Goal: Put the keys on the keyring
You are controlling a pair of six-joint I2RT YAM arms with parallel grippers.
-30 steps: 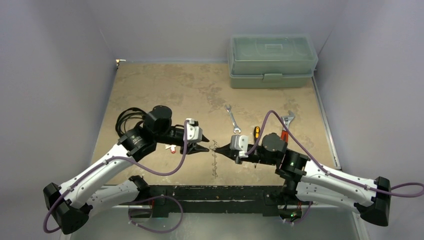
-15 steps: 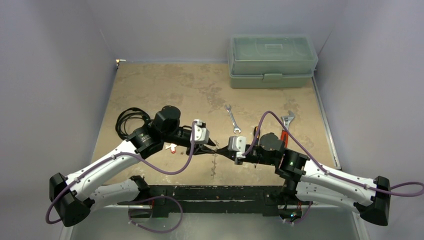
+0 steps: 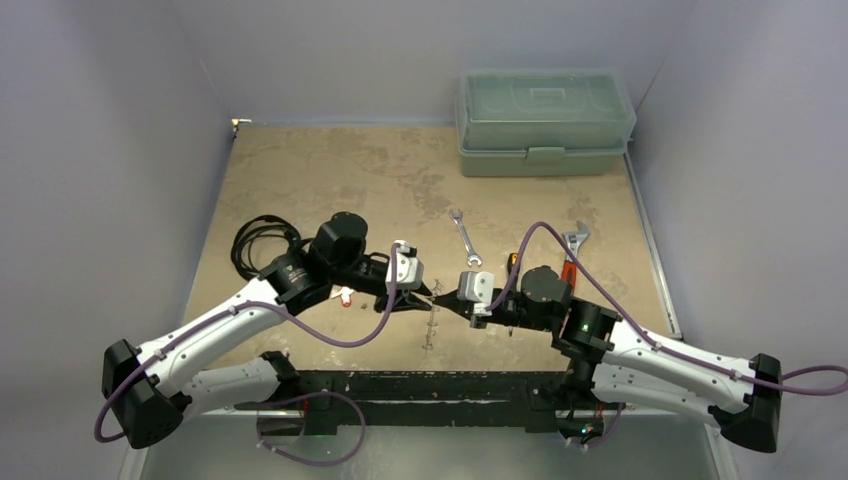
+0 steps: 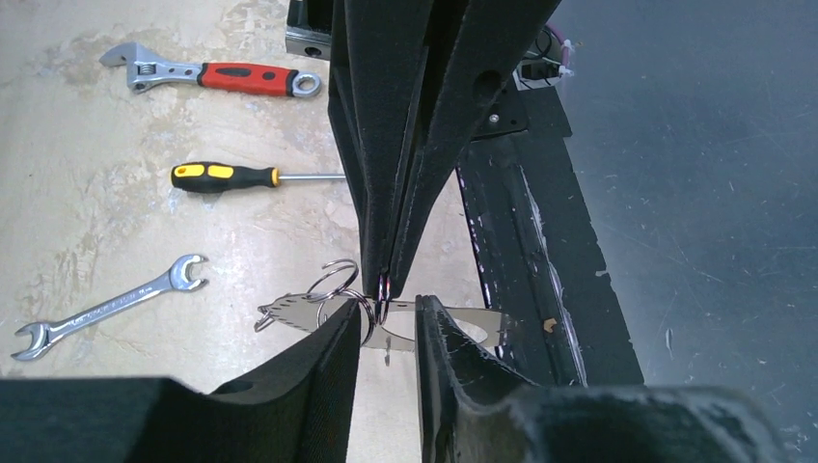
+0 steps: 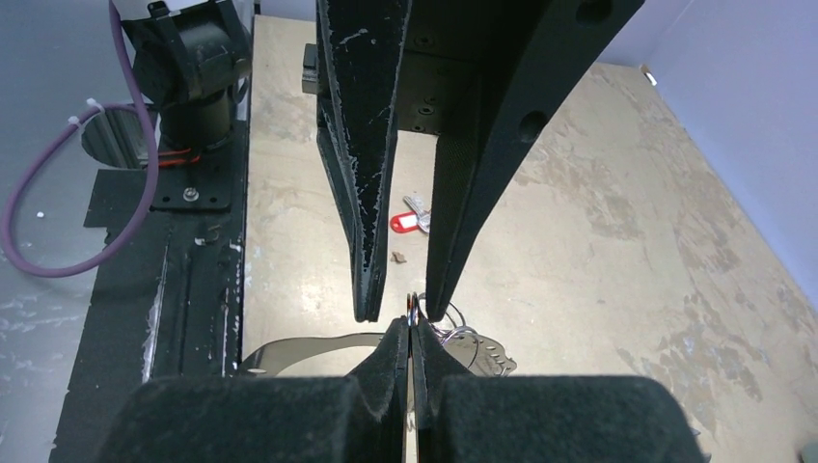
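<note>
Right gripper (image 5: 410, 330) clamped on keyring (image 5: 413, 305); left gripper (image 4: 388, 313) partly apart, straddling same ring, contact unclear.

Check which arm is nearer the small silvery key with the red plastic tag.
Left. The left arm passes right by the red-tagged key; the right gripper sits beyond the left fingers, farther off, shut on the thin silvery keyring.

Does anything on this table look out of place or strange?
One key with a red tag lies alone on the table, apart from the keyring pinched in the right gripper. The table's surface is also blotchy and worn.
</note>
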